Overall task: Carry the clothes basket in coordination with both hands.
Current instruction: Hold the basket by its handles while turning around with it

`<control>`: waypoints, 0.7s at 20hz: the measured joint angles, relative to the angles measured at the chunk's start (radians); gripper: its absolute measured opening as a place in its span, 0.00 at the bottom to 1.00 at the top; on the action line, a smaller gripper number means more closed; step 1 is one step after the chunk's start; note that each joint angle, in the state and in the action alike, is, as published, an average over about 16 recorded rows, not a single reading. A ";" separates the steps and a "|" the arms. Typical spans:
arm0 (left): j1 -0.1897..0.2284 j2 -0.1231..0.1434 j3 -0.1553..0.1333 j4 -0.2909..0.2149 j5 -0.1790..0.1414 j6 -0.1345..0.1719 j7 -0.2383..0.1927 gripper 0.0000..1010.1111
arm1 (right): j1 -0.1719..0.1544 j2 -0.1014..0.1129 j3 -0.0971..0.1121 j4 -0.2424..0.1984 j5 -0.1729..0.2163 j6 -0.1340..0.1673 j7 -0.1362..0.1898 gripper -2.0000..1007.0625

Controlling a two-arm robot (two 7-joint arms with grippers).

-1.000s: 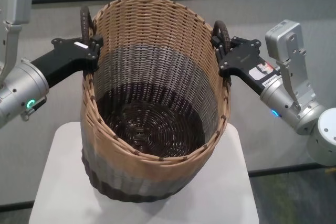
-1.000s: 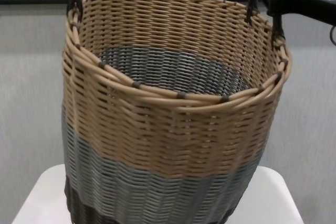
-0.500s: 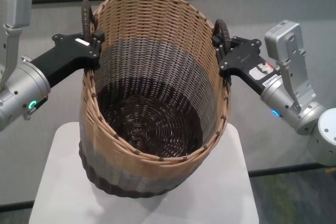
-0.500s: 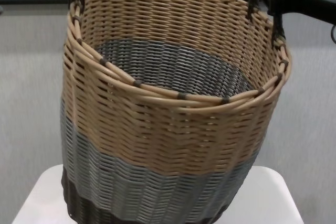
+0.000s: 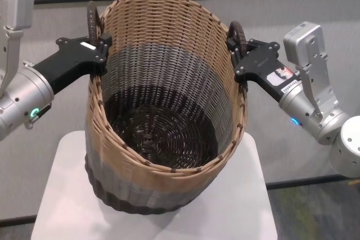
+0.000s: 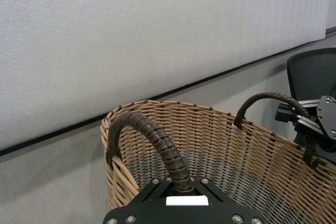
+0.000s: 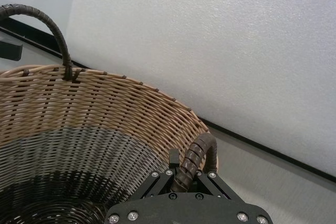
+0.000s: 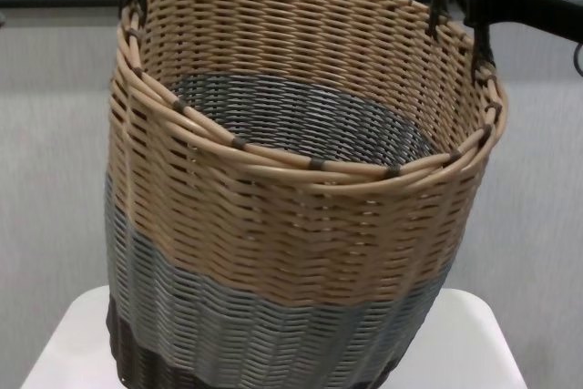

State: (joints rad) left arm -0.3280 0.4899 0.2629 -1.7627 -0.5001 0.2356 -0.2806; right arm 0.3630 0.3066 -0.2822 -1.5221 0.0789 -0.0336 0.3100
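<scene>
As a second ago, the clothes basket (image 5: 163,111) is tipped slightly, its left side riding higher, base just above the white table (image 5: 247,206). Each loop handle is pinched, but the load hangs unevenly: the left gripper (image 5: 97,53) is clamped tight on the left handle (image 5: 91,19), the right gripper (image 5: 243,60) likewise on the right handle (image 5: 236,33). Beyond stands a grey wall (image 5: 315,4); an office chair (image 6: 315,74) sits off to the right. Nothing seems to block the lift.

You're looking at a matte black left pincer (image 5: 95,54) with silver screws and a white label, on a silver arm with a green ring; your right pincer (image 5: 243,60) matches, its light glowing blue.
</scene>
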 joint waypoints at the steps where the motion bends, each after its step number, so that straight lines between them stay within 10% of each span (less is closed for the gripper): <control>1: 0.000 0.000 0.000 0.000 -0.001 0.001 0.000 0.00 | 0.000 0.000 0.000 0.000 0.000 0.000 0.000 0.07; 14: -0.001 -0.001 -0.002 0.001 -0.005 0.007 0.000 0.00 | 0.000 0.000 0.000 0.000 0.002 0.000 0.000 0.07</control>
State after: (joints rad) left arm -0.3285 0.4887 0.2609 -1.7615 -0.5051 0.2428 -0.2805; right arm 0.3630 0.3066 -0.2824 -1.5216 0.0805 -0.0339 0.3099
